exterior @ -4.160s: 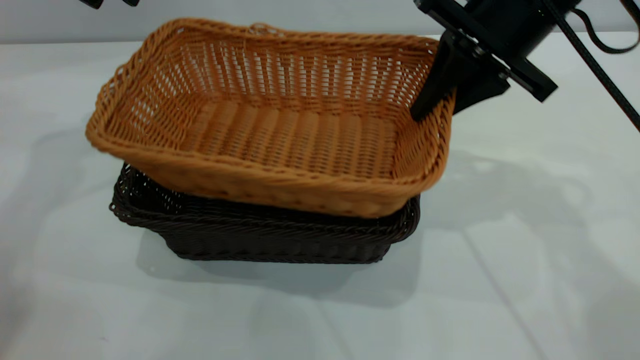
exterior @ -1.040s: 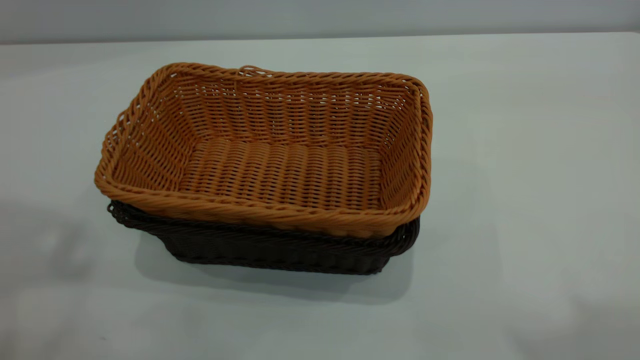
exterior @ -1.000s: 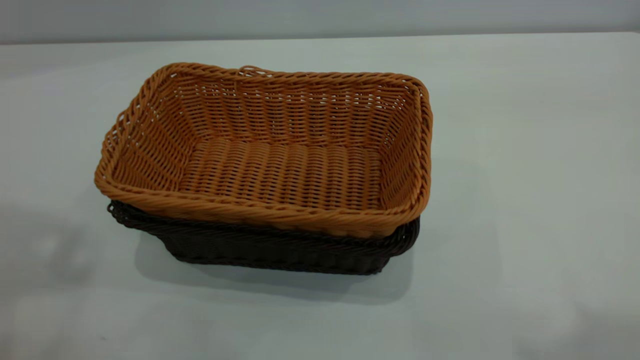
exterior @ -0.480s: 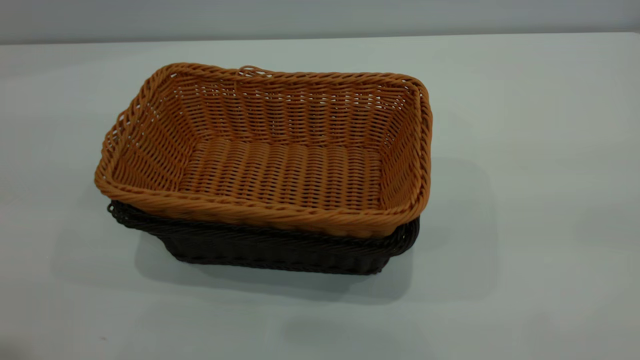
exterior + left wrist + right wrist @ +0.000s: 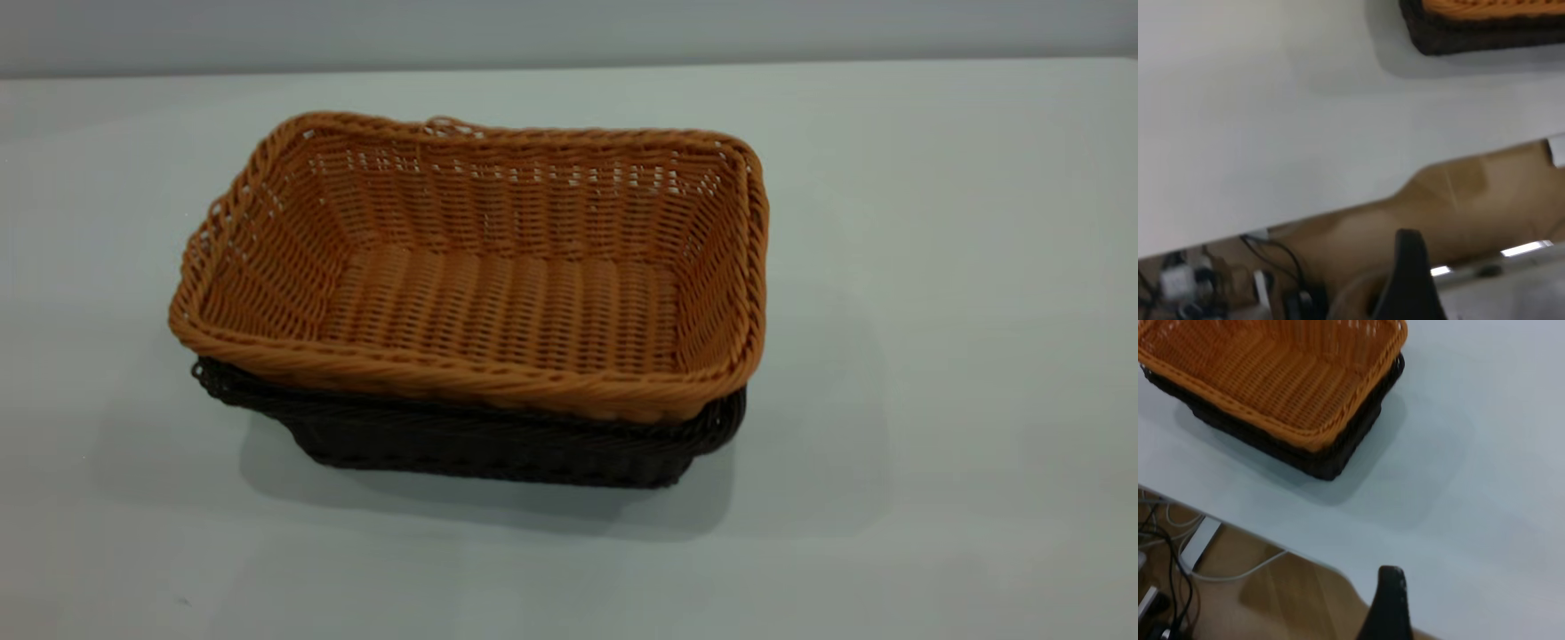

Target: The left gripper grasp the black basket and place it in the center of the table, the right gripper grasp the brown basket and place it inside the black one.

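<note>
Off past the table's edge, each wrist view shows just one dark finger tip of its own gripper: the left gripper (image 5: 1408, 280) and the right gripper (image 5: 1386, 603). I cannot tell if the fingers are open or closed, but they hold nothing. Both are well apart from the baskets (the outside view shows no arm at all). The brown basket (image 5: 498, 293) sits inside the black basket (image 5: 480, 440), near the middle of the table (image 5: 933, 356). I think the job looks done. Nothing more seems needed but for the arms to rest.
</note>
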`<state>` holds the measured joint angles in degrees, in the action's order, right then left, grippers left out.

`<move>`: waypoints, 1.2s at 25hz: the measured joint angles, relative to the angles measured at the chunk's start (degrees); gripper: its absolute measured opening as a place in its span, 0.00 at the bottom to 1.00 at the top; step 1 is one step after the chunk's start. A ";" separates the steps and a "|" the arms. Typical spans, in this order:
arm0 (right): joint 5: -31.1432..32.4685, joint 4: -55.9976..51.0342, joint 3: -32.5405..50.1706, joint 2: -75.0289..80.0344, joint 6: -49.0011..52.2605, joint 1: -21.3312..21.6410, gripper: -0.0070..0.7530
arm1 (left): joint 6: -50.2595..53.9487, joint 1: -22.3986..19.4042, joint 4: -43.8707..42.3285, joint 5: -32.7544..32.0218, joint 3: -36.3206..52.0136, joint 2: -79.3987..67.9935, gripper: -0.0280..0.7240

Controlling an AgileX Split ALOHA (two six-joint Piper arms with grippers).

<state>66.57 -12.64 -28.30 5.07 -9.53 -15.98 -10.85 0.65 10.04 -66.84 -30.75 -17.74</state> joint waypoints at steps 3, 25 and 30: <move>-0.24 0.00 0.69 -1.93 -0.04 0.00 0.77 | 0.00 0.00 -0.88 0.00 0.54 5.01 0.71; -0.50 -0.11 1.29 -4.78 -0.06 0.00 0.76 | 7.33 0.00 -6.14 2.54 2.84 15.24 0.71; -0.50 -0.11 1.29 -4.78 -0.06 0.00 0.76 | 7.33 0.00 -6.14 2.54 2.84 15.30 0.71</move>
<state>66.06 -12.75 -27.01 0.30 -9.59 -15.98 -3.53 0.65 3.90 -64.30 -27.90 -2.43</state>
